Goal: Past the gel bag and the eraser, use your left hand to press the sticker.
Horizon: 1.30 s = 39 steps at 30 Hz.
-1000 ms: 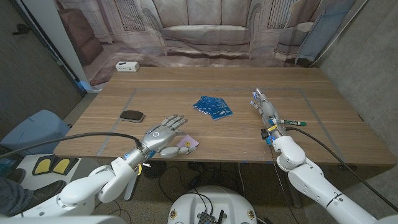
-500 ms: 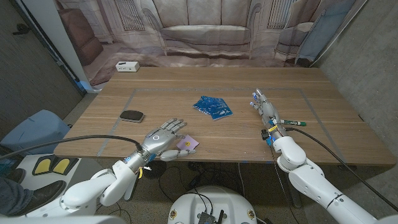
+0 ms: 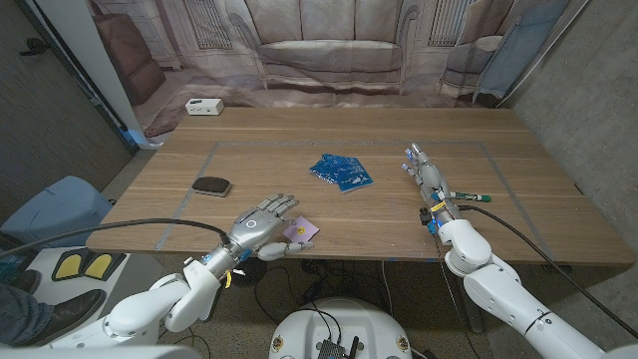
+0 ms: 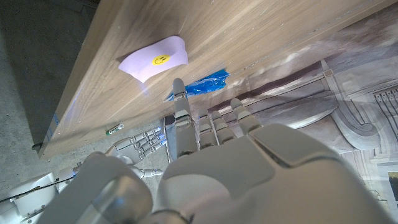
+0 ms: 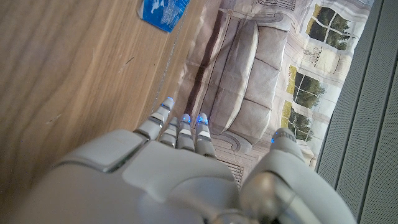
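Observation:
A lavender sticker with a yellow smiley lies near the table's front edge; in the left wrist view the sticker has curled corners. My left hand hovers just left of it, fingers straight and spread, holding nothing; I cannot tell whether the thumb touches the sticker. The blue gel bag lies farther back at mid-table, and the gel bag sits beyond the sticker in the left wrist view. A black eraser lies to the left. My right hand hovers well above the table at the right, fingers extended and empty.
A green-capped marker lies just right of my right hand. A small white box sits at the table's far left corner. The wooden table's front edge runs just below the sticker. A printed backdrop hangs behind the table.
My left hand has lowered a little toward the table, beside the sticker. The right hand, gel bag and eraser have not moved.

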Motion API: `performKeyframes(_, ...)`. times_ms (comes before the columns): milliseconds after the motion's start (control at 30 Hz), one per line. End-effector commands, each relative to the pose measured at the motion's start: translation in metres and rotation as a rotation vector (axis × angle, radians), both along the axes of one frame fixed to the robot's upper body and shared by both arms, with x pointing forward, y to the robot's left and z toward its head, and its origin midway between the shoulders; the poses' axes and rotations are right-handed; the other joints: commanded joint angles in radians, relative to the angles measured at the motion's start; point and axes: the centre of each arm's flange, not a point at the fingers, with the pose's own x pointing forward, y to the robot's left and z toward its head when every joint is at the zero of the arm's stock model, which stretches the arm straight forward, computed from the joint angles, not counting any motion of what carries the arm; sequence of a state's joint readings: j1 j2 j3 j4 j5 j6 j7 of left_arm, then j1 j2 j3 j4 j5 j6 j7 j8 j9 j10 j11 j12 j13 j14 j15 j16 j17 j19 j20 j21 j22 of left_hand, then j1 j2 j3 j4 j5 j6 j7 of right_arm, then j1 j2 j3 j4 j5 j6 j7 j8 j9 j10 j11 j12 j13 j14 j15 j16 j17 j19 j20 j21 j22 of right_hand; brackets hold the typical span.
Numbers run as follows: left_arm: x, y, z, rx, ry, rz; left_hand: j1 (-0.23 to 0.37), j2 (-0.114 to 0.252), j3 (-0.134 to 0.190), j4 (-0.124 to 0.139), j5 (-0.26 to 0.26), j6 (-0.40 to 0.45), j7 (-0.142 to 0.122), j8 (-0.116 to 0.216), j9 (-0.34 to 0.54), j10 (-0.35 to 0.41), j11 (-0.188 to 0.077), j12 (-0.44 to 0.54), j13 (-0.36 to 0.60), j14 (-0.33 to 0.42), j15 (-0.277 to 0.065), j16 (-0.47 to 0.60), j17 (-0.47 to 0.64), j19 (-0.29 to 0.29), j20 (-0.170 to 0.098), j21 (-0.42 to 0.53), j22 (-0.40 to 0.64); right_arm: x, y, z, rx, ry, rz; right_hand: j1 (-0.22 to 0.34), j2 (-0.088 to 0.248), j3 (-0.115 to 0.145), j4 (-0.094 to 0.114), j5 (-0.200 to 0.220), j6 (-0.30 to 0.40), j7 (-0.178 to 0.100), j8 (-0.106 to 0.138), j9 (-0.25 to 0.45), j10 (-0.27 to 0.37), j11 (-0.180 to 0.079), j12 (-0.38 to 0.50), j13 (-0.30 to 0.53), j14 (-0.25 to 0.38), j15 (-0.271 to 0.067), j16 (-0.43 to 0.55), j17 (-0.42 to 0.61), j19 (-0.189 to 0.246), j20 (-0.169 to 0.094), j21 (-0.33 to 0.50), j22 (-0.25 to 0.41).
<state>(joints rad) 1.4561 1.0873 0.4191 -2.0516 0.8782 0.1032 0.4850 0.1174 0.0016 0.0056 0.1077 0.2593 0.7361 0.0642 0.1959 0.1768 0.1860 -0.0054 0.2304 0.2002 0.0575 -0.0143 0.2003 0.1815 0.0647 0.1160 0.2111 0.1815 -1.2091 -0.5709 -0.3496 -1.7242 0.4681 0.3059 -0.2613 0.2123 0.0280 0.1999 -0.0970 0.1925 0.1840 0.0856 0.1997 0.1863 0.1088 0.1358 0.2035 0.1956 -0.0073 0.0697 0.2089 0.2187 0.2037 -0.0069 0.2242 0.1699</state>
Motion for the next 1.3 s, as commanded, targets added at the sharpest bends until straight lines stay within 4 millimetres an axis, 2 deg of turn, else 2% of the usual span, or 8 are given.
performKeyframes(33,0.0094,-0.0009,-0.0067,-0.004,0.044,0.001,0.007,0.0,-0.001,-0.005,0.007,0.001,-0.004,0.0,0.003,0.005,-0.004,0.003,0.0,0.001,-0.007,-0.002,-0.001,0.0,-0.003,0.004,0.001,0.0019,0.0009,0.0012,0.0,0.0,0.003,0.003,0.012,-0.002,-0.006,-0.003,0.008,0.003,-0.002,0.003,0.001,-0.002,0.001,0.003,-0.006,0.005,-0.001,-0.001,0.012,0.001,-0.003,0.002)
performKeyframes(167,0.0116,-0.0034,-0.0075,0.006,0.057,-0.003,0.008,0.0,-0.002,-0.005,0.008,-0.007,-0.008,-0.003,0.003,-0.001,-0.005,0.0,-0.001,-0.005,-0.005,-0.006,-0.001,-0.006,0.002,0.0,0.001,0.0022,0.0006,0.0017,-0.004,-0.004,0.002,0.003,0.013,-0.003,-0.006,-0.003,0.009,0.002,-0.002,0.003,0.001,-0.002,0.001,0.003,-0.006,0.006,-0.001,-0.001,0.012,0.001,-0.004,0.002)
performKeyframes(400,0.0143,-0.0095,-0.0095,0.024,0.077,-0.023,0.009,0.0,-0.005,-0.005,0.009,-0.02,-0.035,-0.008,0.003,-0.01,-0.003,-0.004,-0.001,-0.012,-0.003,-0.01,-0.001,-0.01,0.003,-0.003,0.001,0.0025,0.0007,0.0008,0.004,-0.001,0.003,0.003,0.013,-0.003,-0.007,-0.003,0.009,0.002,-0.002,0.003,0.001,-0.001,0.001,0.003,-0.006,0.006,-0.001,-0.001,0.013,0.001,-0.006,0.002)
performKeyframes(1033,0.0161,-0.0062,-0.0092,0.024,0.075,-0.003,0.017,0.003,-0.007,-0.009,0.011,-0.013,-0.031,-0.004,0.003,0.002,-0.005,-0.001,-0.001,-0.003,-0.002,-0.008,-0.001,-0.009,0.005,-0.004,0.001,0.0033,-0.0002,-0.0037,0.021,0.007,0.0,0.002,0.013,-0.005,-0.008,-0.003,0.01,0.002,-0.002,0.003,0.003,-0.003,0.002,0.003,-0.004,0.007,0.0,-0.002,0.013,0.002,-0.009,0.002)
performKeyframes(1300,0.0178,-0.0048,-0.0153,0.014,0.098,0.007,0.025,0.005,-0.007,-0.013,0.012,0.011,-0.024,0.004,0.003,0.011,-0.005,0.002,-0.001,0.004,-0.002,-0.007,-0.002,-0.009,0.005,-0.005,0.001,0.0023,-0.0008,-0.0071,0.022,0.013,-0.005,0.002,0.014,-0.005,-0.008,-0.003,0.009,0.002,-0.002,0.003,0.003,-0.003,0.002,0.003,-0.004,0.007,0.0,-0.002,0.014,0.003,-0.01,0.002)
